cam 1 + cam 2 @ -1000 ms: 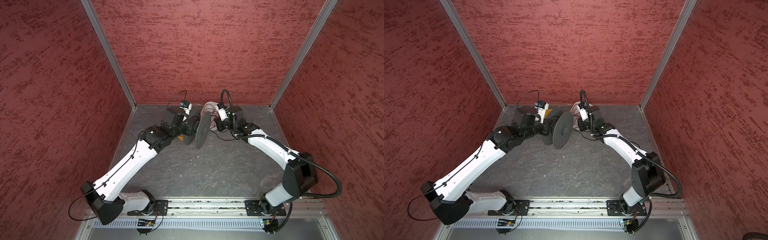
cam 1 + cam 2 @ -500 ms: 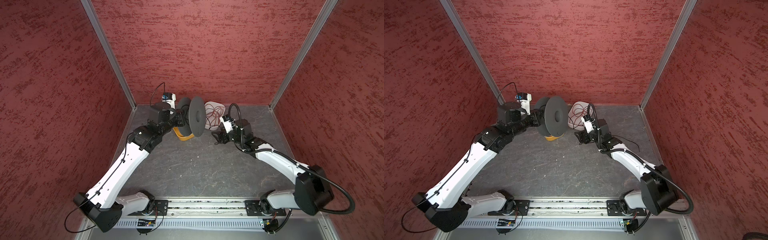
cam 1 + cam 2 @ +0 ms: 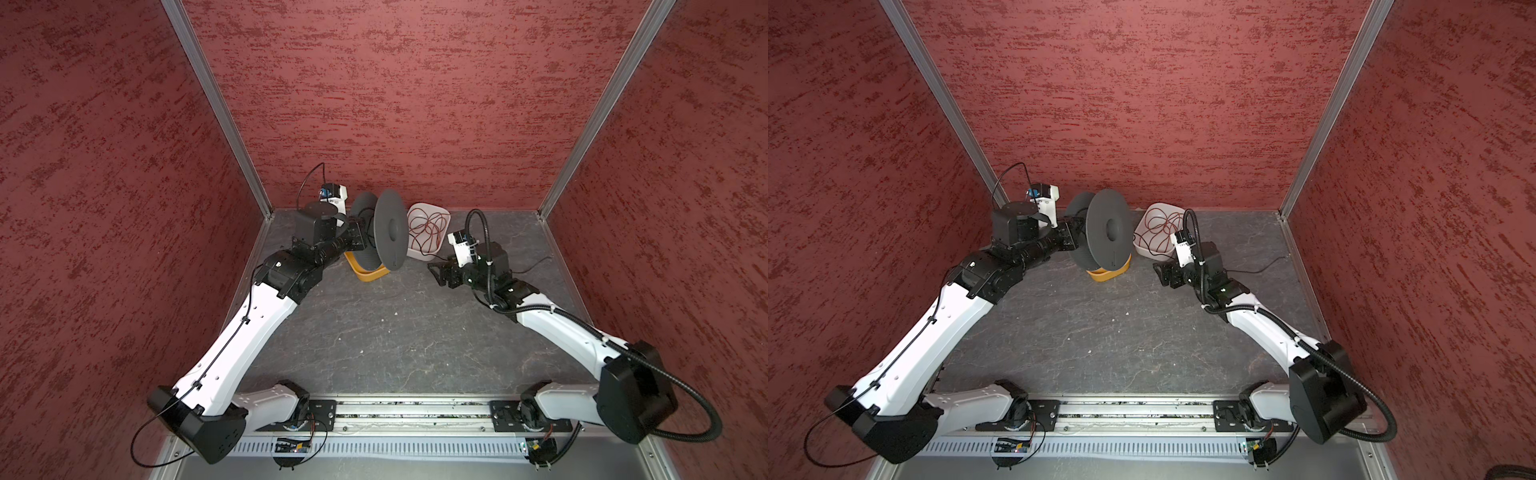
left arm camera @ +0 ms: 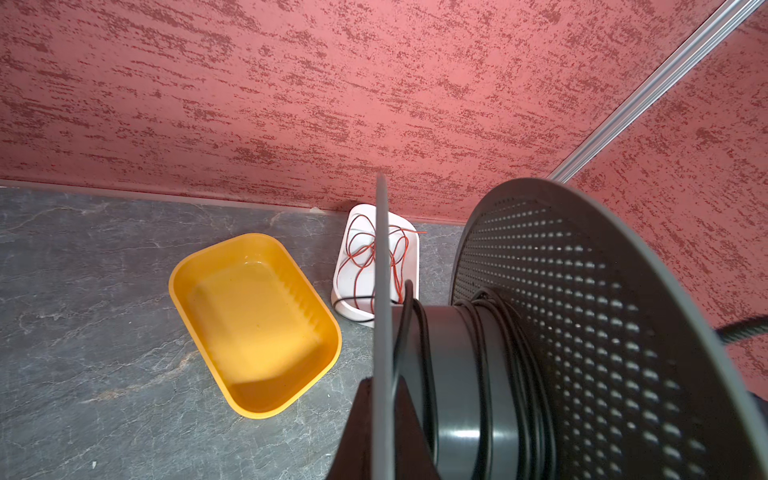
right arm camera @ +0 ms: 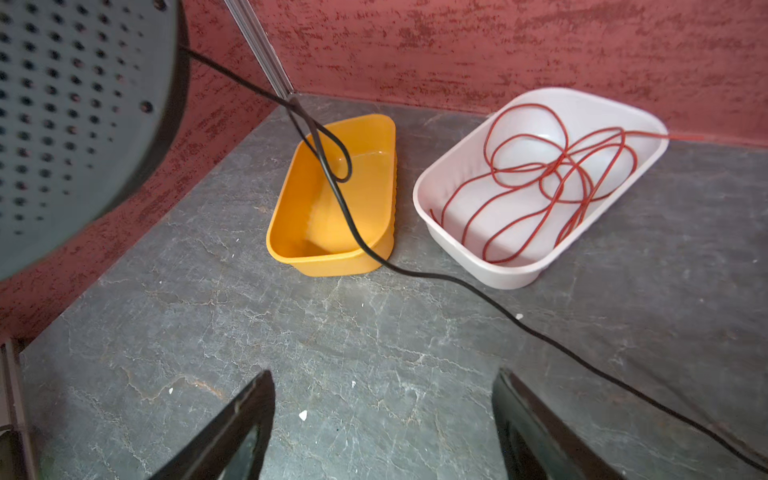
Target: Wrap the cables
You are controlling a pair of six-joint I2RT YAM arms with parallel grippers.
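— While the left jaws clamp the spool (image 3: 390, 235), how far along?
— Few turns wound; black cable (image 5: 457, 284) trails from the spool across the desk (image 5: 374, 353). Right jaws wide, empty.

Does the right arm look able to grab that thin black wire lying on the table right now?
Probably yes. The right fingers stand open well above the table, and the black wire crosses it just ahead of them, nothing between. The yellow tray and white tray sit farther back.
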